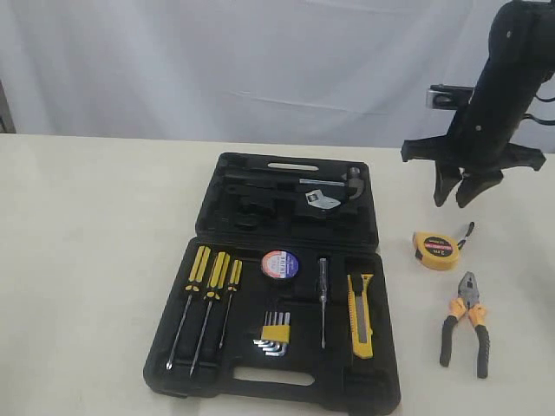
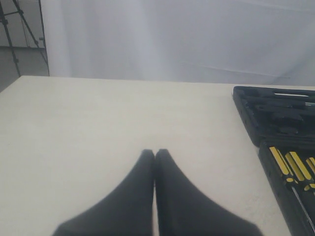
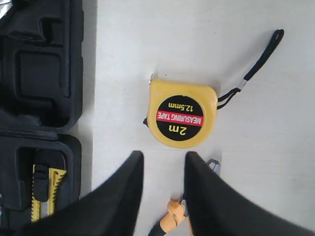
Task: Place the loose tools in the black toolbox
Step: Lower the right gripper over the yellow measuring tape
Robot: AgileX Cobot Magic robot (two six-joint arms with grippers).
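Observation:
The black toolbox (image 1: 386, 355) lies open on the table. The yellow utility knife (image 1: 360, 316) and the black tape roll (image 1: 279, 263) rest in its tray. On the table to its right are the yellow tape measure (image 1: 436, 250) and, nearer the front, the orange-and-black pliers (image 1: 466, 322). My right gripper (image 1: 453, 201) hangs open and empty above the tape measure (image 3: 183, 114), its fingertips (image 3: 137, 158) apart, with the pliers' joint (image 3: 172, 216) showing below them. My left gripper (image 2: 155, 152) is shut over bare table, left of the toolbox (image 2: 275, 118); the exterior view does not show it.
Three yellow-and-black screwdrivers (image 1: 208, 295), a hex key set (image 1: 276, 334) and a thin tester screwdriver (image 1: 323, 299) sit in the tray. The lid (image 1: 234, 217) holds a hammer (image 1: 334, 186). The tape measure's black strap (image 3: 258, 61) trails away from the box.

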